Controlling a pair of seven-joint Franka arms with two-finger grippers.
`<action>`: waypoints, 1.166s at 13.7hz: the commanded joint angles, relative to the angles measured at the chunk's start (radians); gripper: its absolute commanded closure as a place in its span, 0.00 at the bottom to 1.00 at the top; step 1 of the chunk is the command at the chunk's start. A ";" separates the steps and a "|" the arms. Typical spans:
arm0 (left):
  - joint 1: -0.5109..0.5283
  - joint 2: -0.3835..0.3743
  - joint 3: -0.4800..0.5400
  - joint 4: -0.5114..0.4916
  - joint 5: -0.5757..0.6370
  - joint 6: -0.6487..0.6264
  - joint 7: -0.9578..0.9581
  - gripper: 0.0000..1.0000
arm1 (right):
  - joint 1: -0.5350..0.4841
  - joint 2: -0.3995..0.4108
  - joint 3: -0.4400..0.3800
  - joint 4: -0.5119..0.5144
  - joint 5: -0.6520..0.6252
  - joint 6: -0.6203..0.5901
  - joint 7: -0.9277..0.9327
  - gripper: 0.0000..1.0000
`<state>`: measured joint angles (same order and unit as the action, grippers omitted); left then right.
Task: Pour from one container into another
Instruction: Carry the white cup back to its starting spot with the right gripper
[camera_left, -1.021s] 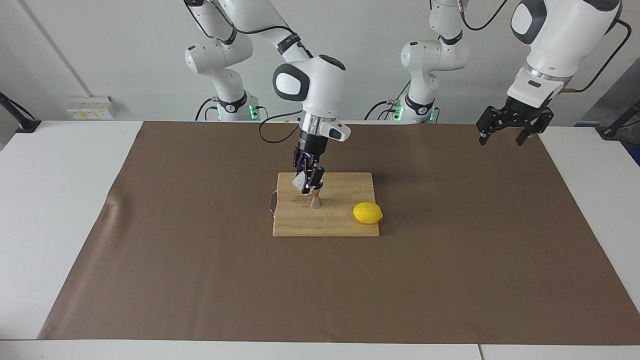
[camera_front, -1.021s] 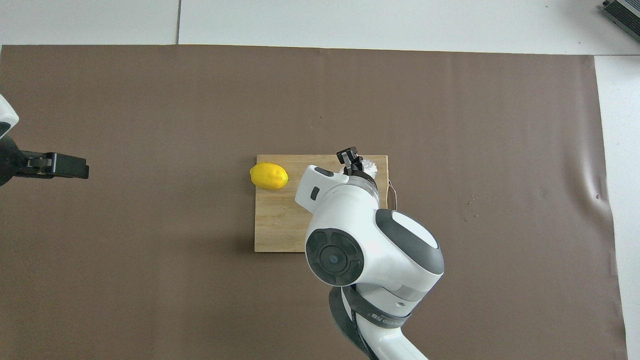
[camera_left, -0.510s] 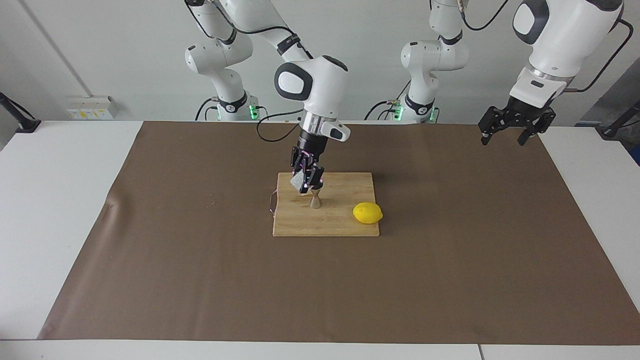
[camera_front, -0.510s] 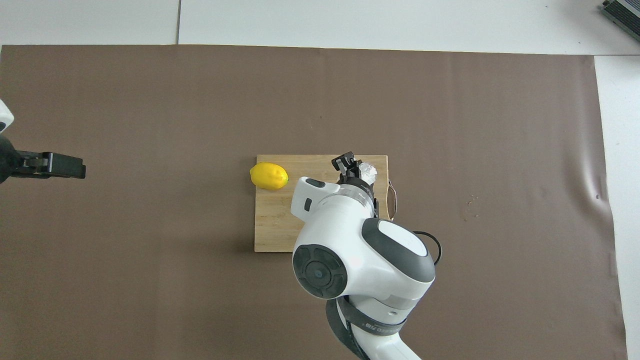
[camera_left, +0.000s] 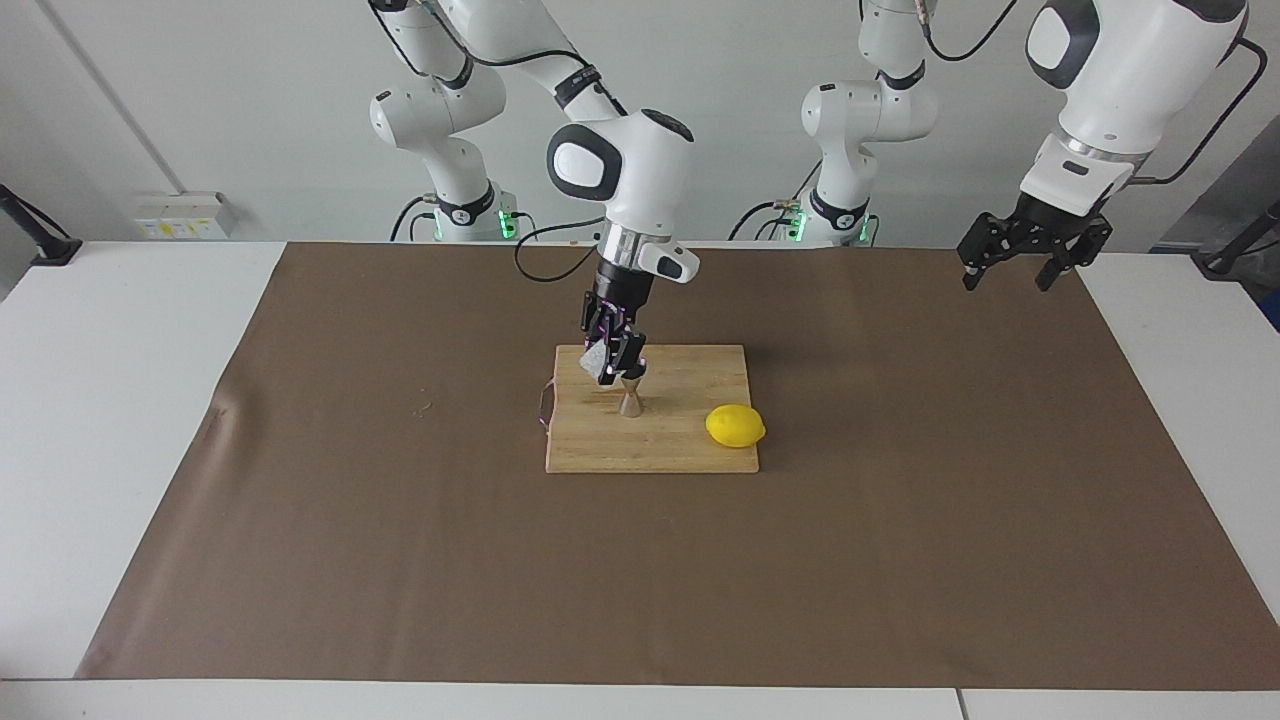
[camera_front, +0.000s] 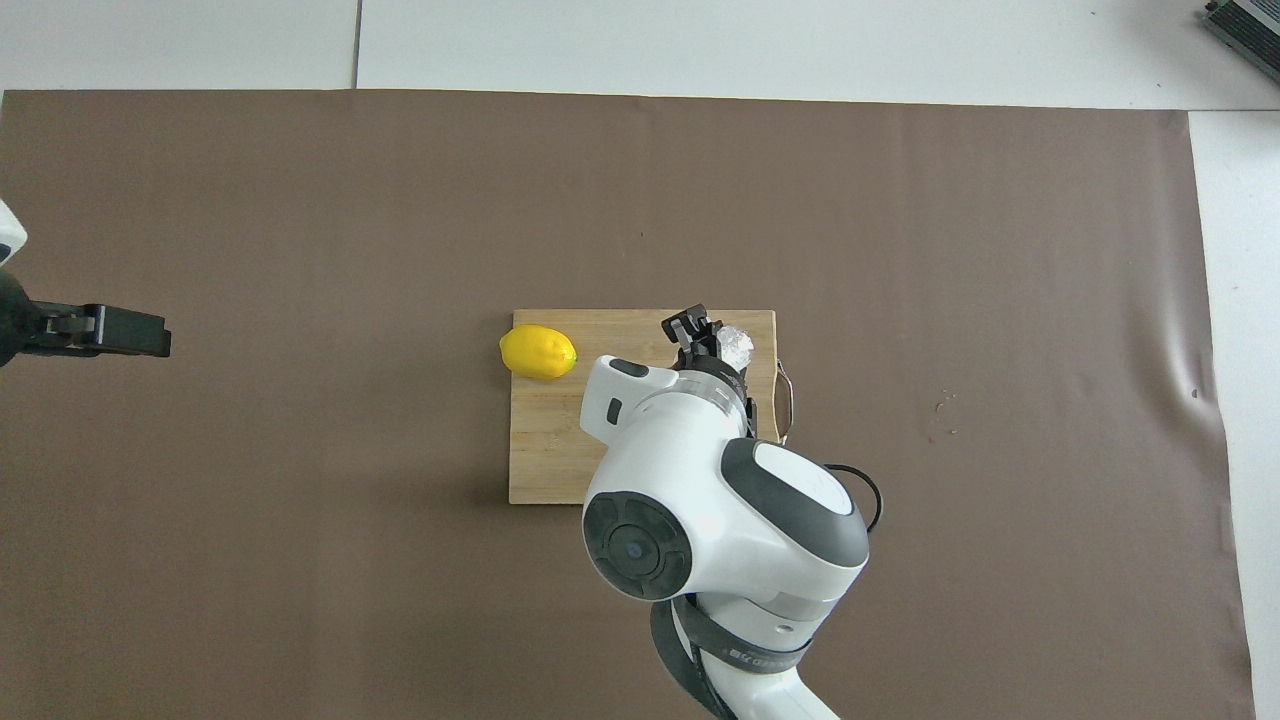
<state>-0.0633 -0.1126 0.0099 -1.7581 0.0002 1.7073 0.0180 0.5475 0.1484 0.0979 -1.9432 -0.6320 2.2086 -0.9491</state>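
One translucent cup (camera_left: 598, 361) sits clamped in my right gripper (camera_left: 610, 362), tipped mouth-down over one upright steel jigger (camera_left: 631, 397) on the cutting board (camera_left: 690, 440) beside one lemon (camera_left: 735, 426). My left gripper (camera_left: 1018, 268) waits, fingers spread and empty, over the mat (camera_left: 900, 500).

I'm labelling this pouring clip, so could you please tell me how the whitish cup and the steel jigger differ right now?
The cup is whitish, translucent and crinkly; the jigger is shiny steel, hourglass-shaped. The cup is up in the air, held tilted in the right gripper; the jigger stands upright on the cutting board. The cup looks squat, the jigger slim. Both are small and over the same board.
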 joint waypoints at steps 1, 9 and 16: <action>0.007 -0.015 -0.005 -0.007 0.012 -0.008 -0.003 0.00 | -0.015 -0.021 0.006 -0.007 0.081 -0.001 -0.010 1.00; 0.007 -0.015 -0.005 -0.007 0.012 -0.008 -0.003 0.00 | -0.093 -0.042 0.005 0.000 0.297 0.003 -0.065 1.00; 0.005 -0.015 -0.005 -0.007 0.012 -0.008 -0.003 0.00 | -0.221 -0.059 0.003 -0.016 0.618 0.002 -0.245 1.00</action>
<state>-0.0627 -0.1127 0.0094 -1.7581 0.0002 1.7072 0.0180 0.3674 0.1038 0.0938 -1.9390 -0.0872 2.2095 -1.1319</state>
